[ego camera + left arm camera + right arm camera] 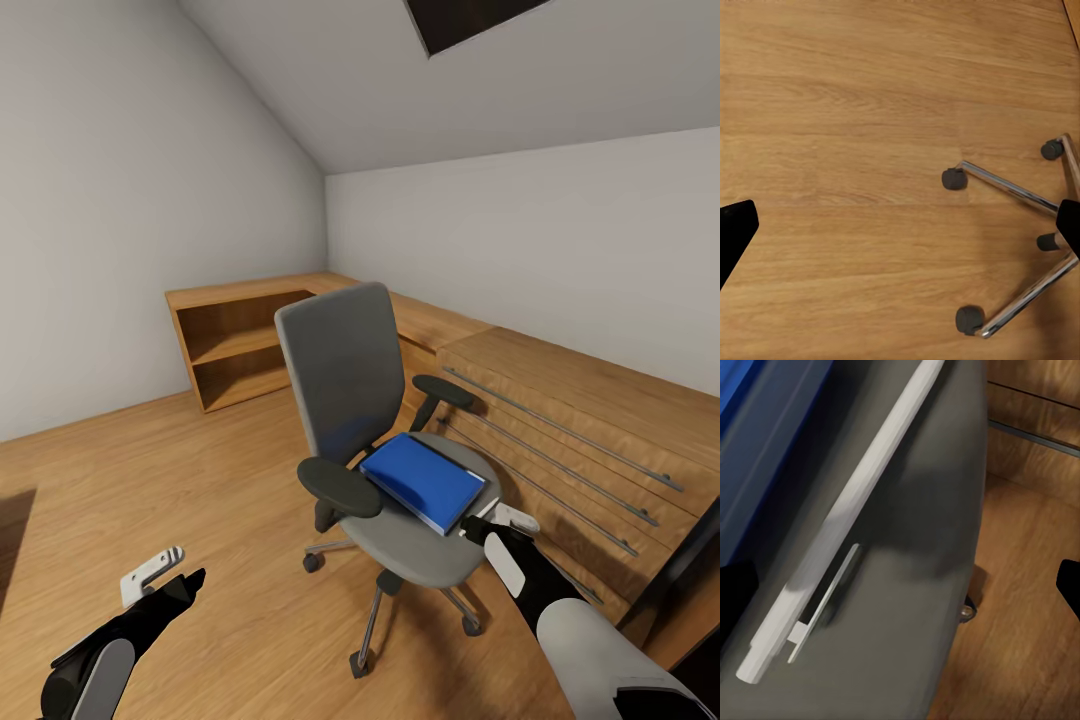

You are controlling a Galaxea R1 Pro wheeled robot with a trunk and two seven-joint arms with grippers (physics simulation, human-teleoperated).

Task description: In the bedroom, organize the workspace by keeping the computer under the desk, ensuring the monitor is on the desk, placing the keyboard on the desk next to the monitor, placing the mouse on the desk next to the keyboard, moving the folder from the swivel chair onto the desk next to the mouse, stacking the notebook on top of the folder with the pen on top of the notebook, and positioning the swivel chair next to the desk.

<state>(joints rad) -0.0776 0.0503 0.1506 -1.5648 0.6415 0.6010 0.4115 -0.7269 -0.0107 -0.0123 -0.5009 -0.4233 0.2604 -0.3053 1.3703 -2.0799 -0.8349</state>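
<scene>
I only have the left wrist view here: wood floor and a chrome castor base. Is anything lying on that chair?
Observer: Yes, a blue folder lies flat on the swivel chair's grey seat.
Operator: Anything else on it?
Observer: A white pen lies on the seat beside the folder, close under the right wrist camera.
Operator: Is the right gripper holding anything?
Observer: No, the right gripper is open over the seat near its edge, with nothing between its fingers.

The head camera is looking forward and down at the swivel chair (385, 430). The left wrist camera is facing the floor (840, 150), sharing the chair's base; the right is hovering close over its seat.
</scene>
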